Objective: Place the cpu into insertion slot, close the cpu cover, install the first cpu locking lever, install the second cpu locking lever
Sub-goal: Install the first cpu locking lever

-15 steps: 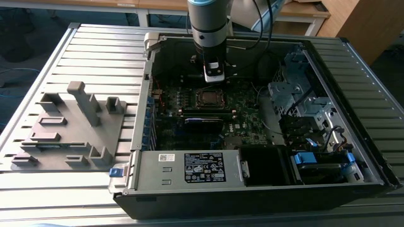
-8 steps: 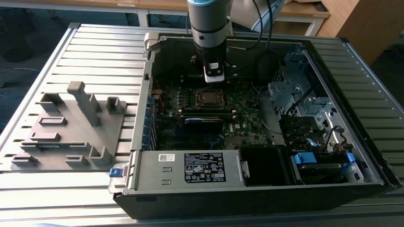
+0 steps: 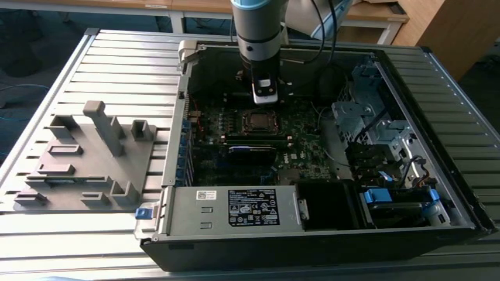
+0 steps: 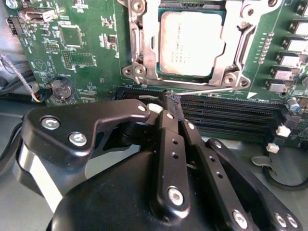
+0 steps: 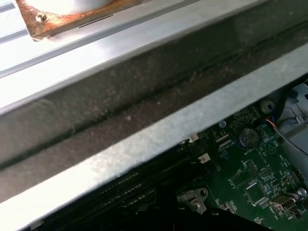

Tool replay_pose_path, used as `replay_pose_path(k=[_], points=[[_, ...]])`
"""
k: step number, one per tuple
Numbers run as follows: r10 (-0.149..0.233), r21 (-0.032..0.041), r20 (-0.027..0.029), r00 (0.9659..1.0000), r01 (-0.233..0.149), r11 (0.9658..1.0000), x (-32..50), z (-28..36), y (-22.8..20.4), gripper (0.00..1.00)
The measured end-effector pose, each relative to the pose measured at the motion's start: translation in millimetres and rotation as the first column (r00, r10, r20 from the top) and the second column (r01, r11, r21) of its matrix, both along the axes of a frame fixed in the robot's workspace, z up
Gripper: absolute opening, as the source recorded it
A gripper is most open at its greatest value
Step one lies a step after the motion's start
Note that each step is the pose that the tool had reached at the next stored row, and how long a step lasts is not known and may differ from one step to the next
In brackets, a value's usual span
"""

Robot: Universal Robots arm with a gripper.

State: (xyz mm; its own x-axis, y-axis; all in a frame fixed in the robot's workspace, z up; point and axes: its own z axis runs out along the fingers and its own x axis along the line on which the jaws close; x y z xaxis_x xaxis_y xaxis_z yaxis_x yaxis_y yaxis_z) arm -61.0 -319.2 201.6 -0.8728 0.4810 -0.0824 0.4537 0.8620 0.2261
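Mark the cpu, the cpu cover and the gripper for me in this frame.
cpu (image 4: 192,43), second wrist view, middle of its metal top.
cpu cover (image 4: 148,45), second wrist view, one side bar of the frame.
gripper (image 4: 172,99), second wrist view, at the shut fingertips.

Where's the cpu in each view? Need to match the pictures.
Exterior view: the cpu sits at the centre of the motherboard.
Second wrist view: the cpu lies beside the memory slots.
First wrist view: chassis rail and motherboard corner with the coin battery.
Shared landmark: coin battery, in both wrist views.
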Motion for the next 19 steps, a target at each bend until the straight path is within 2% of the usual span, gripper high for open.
replay_pose_path(k=[5,19], points=[[0.0,-0.0028,0.0,1.0,0.0,1.0,0.1,-2.1,0.0,0.11],[0.0,-0.0028,0.0001,1.0,0.0,1.0,0.6,-5.2,2.9,0.11]])
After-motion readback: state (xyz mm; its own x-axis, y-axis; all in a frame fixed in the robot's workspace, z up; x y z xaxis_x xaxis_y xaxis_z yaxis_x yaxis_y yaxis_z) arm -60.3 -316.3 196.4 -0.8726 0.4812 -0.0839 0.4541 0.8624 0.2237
